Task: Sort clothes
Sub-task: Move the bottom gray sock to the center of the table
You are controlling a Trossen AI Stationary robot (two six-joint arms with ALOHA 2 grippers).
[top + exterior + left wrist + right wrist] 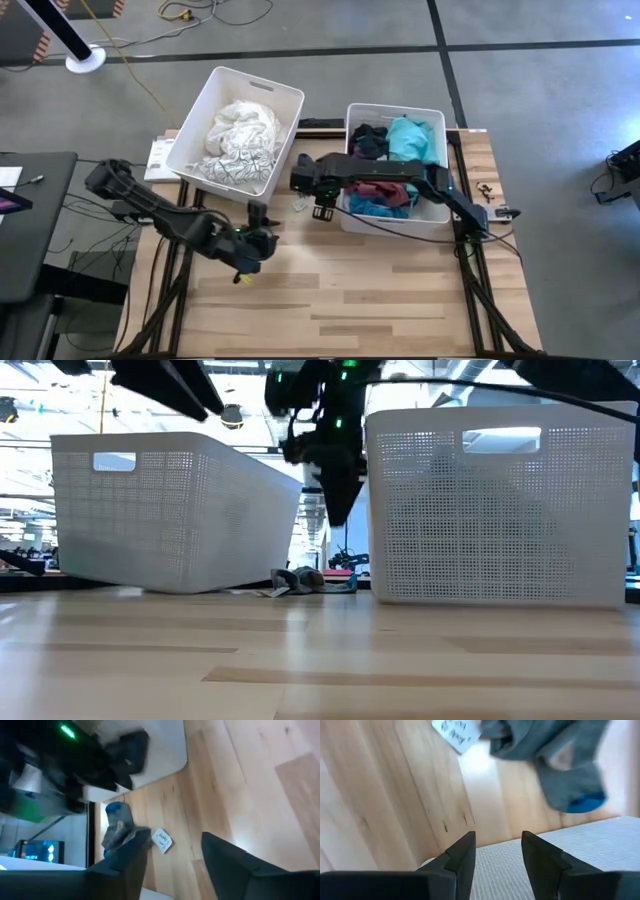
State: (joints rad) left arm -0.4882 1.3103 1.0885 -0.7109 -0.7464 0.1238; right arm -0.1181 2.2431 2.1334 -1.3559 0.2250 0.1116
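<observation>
2 white bins: left bin (283,96) at 11 o'clock holds white/cream clothes (240,135); right bin (432,222) at 1 o'clock holds teal, navy, maroon clothes (398,160). 1 grey sock w/ blue toe (555,760) lies on table (380,290) btwn bins, 1 small handwritten tag (455,732) just beside it, text unreadable. Right gripper (497,851) above sock, jaws apart, empty. Left gripper (262,228) at 9 o'clock, jaws apart, empty.

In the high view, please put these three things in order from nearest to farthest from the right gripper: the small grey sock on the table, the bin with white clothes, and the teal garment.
Measured from the right gripper, which hangs between the two bins:
1. Grey sock: on the table just beside it, in the gap between the bins.
2. Bin with white clothes: to its left, tilted.
3. Teal garment: in the far part of the right bin.
</observation>
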